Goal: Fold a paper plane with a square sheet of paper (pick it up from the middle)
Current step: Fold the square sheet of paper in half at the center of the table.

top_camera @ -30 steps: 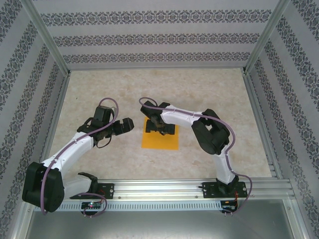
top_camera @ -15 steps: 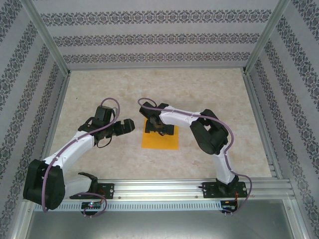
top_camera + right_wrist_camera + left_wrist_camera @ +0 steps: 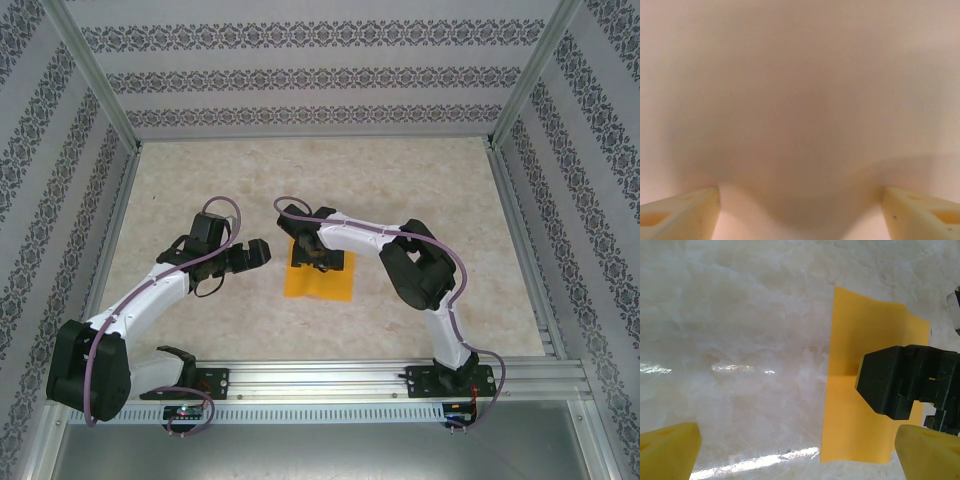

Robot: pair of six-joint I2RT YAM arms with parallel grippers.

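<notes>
Robot test cell.
Aluminium posts (image 3: 92, 72) and patterned panels (image 3: 300, 80) box in my marble-look table (image 3: 300, 170) and mounting rail (image 3: 330, 377).

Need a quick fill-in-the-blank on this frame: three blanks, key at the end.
1. The square sheet of paper lies on the ____.
2. The left gripper hangs beside the sheet, clear of it, jaws ____.
3. The arm reaching down onto the sheet is the ____ one.
Missing: table; open; right.
</notes>
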